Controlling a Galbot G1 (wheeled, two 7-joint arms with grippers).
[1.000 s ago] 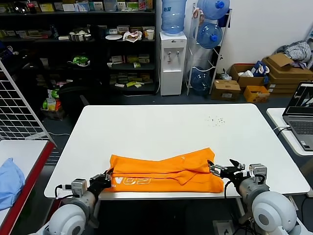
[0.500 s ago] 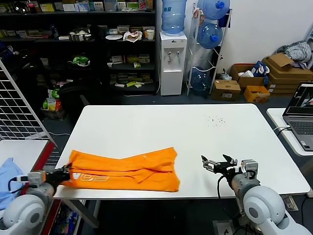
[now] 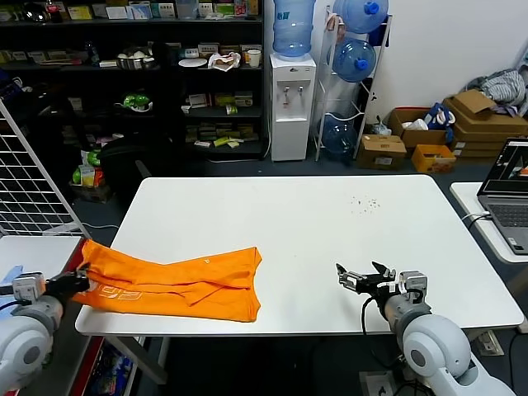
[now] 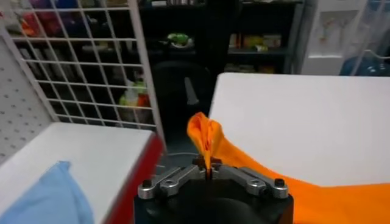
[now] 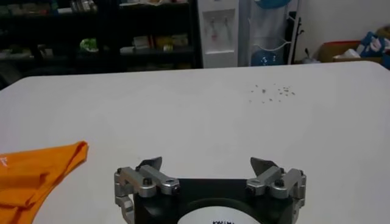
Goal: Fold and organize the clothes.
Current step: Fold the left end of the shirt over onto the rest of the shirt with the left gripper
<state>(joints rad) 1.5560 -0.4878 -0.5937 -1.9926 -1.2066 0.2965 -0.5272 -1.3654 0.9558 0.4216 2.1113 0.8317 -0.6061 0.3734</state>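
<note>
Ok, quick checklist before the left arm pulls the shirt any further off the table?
1. Left gripper shut on the orange T-shirt, pinching its end: ok.
2. Right gripper open and clear of the shirt, over bare white table: ok.
3. Shirt lying flat: not ok, it is bunched in folds.
4. Shirt fully on the table: not ok, the gripped end hangs past the table's left edge.
5. Blue cloth on the side table, apart from the shirt: ok.

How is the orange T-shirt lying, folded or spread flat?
Folded: the orange T-shirt is a layered band at the table edge, its end pinched in the left gripper.
</note>
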